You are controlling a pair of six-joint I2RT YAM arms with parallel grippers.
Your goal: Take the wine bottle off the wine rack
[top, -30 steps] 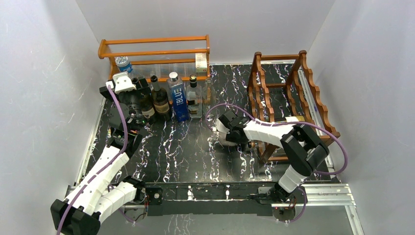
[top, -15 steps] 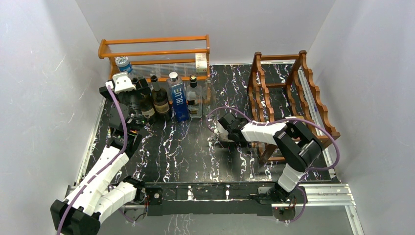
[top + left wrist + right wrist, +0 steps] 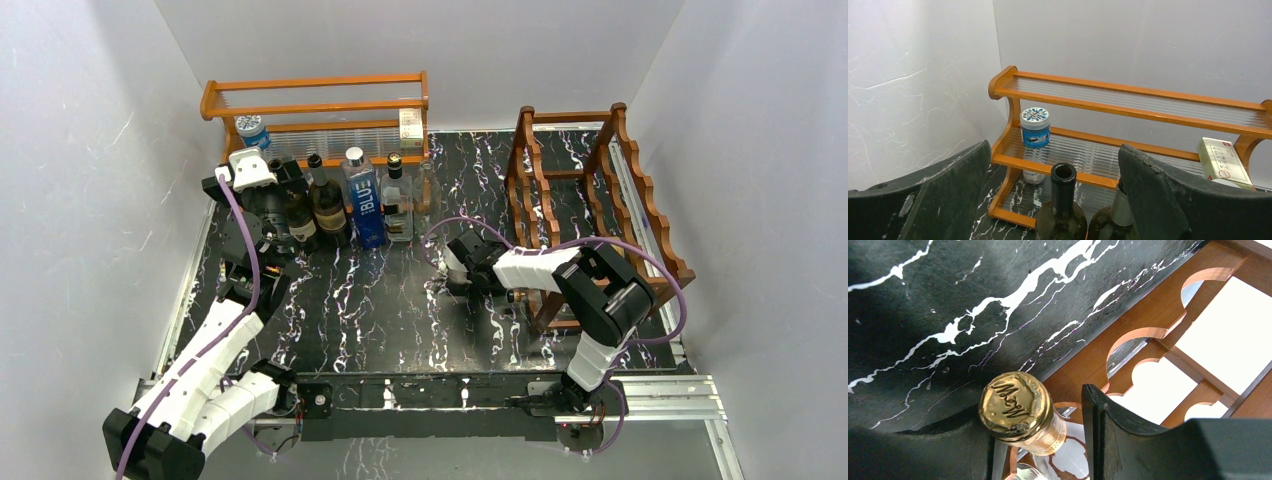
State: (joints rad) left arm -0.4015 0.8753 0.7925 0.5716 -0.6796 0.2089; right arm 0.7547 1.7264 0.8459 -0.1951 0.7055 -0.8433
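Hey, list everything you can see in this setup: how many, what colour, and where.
wine rack: one, dark reddish-brown, table's back right
wine bottle: one, clear glass with gold foil cap, by the rack's scalloped rail
shelf: one, orange wood with clear slats, back left
jar: one, blue label and lid, shelf's left end
box: one, cream, shelf's right end
dark bottles: at least two, in front of shelf
blue bottle: one, same row
clear bottle: at least one, same row
table: one, black with white veins
left claw: open, above dark bottles
right claw: open, flanking wine bottle's neck
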